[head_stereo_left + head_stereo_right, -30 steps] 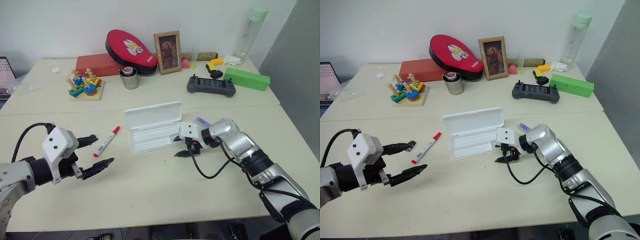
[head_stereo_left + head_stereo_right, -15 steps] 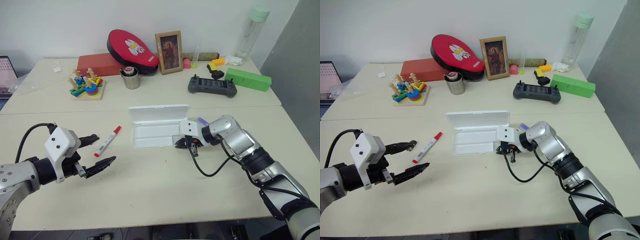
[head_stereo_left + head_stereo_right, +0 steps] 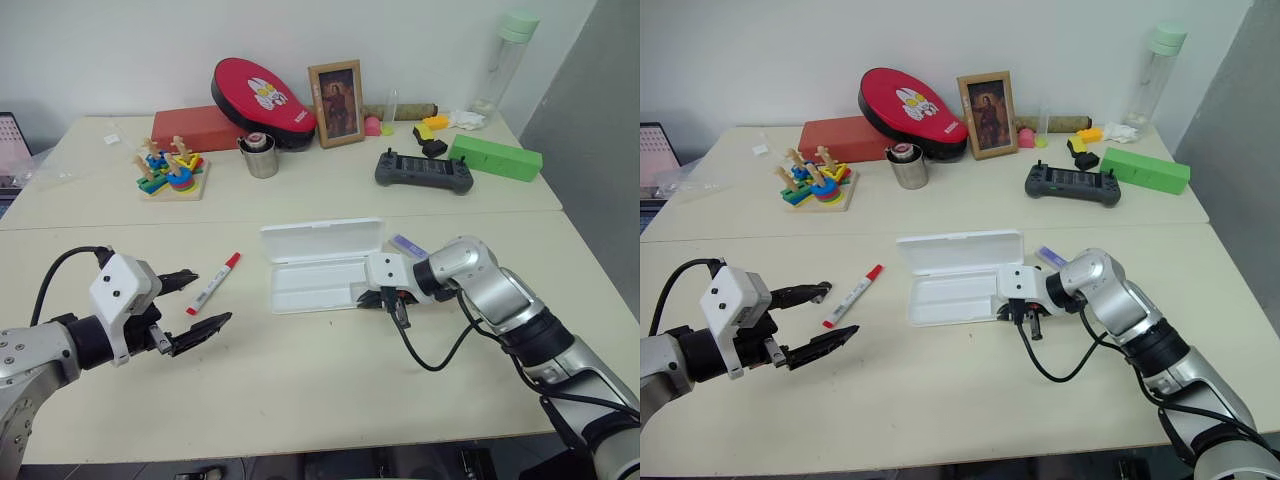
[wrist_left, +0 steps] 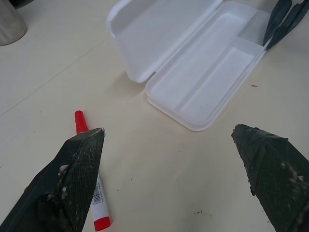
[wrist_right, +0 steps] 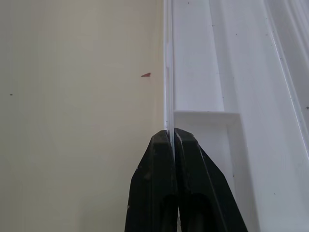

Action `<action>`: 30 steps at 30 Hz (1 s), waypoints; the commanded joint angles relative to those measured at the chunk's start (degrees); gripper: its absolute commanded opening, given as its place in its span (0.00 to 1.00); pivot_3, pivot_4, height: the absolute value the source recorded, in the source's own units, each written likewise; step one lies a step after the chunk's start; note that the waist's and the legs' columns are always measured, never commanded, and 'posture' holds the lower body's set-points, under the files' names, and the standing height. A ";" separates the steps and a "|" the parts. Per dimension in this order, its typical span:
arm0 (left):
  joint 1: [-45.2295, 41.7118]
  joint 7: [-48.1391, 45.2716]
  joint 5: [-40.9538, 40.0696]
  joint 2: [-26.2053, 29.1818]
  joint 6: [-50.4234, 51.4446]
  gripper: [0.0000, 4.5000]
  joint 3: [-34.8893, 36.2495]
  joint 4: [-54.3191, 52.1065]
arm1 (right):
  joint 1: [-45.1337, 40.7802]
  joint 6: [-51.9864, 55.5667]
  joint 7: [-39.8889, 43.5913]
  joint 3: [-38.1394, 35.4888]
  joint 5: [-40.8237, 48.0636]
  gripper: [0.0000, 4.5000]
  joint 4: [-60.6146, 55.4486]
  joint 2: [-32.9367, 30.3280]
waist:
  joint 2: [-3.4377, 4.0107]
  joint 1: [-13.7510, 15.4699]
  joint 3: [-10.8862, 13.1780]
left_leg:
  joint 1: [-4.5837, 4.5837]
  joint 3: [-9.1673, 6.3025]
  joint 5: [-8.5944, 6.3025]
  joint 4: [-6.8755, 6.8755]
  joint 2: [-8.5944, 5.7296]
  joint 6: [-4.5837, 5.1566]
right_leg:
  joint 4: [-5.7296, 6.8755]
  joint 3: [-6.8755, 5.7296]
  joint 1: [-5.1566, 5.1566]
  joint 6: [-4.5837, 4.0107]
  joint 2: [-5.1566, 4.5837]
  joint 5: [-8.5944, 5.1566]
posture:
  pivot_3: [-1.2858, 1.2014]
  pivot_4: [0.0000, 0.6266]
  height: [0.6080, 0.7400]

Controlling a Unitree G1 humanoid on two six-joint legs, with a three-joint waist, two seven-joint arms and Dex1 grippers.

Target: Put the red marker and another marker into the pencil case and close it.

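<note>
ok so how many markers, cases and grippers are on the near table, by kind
markers: 2, the red marker and the purple marker
cases: 1, the white pencil case, lid open
grippers: 2, left gripper open, right gripper shut on the case's edge
total: 5

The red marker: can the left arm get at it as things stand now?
Probably yes. The red marker lies bare on the table just ahead of the left gripper, whose jaws stand open, with nothing between them.
</note>
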 commanded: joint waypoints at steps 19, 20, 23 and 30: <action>-1.43 -1.08 1.07 0.63 -0.55 1.00 -0.32 0.87 | 4.77 10.62 -1.28 -0.19 5.26 0.00 -13.02 -3.41 | -0.01 0.02 0.00 | 0.00 -0.01 0.00 0.01 0.00 0.00 | -0.01 -0.01 0.01 0.01 0.00 0.00 | 0.52 0.24 1.00; -1.52 -1.09 1.12 0.64 -0.58 1.00 -0.38 0.93 | 4.81 10.52 -1.45 -0.10 5.26 0.00 -12.73 -3.37 | 0.00 0.02 0.00 | 0.00 0.00 0.00 0.01 0.00 0.00 | -0.01 0.00 0.01 0.01 0.00 0.00 | 0.52 0.24 1.00; -1.49 -1.35 1.36 0.76 -0.78 1.00 -0.37 1.30 | 4.99 10.61 -2.14 -0.20 5.28 0.18 -12.34 -3.36 | 0.00 0.02 0.00 | 0.00 0.00 0.00 0.01 0.00 0.00 | -0.01 0.00 0.00 0.01 0.00 0.00 | 0.52 0.24 1.00; -1.19 -2.14 1.77 0.78 -1.03 1.00 0.02 1.88 | 3.91 12.79 -2.39 -1.94 7.30 0.48 -12.90 -3.32 | 0.00 0.01 0.00 | 0.00 0.00 0.00 0.01 0.00 0.00 | -0.01 -0.01 0.01 0.01 0.00 0.00 | 0.52 0.24 1.00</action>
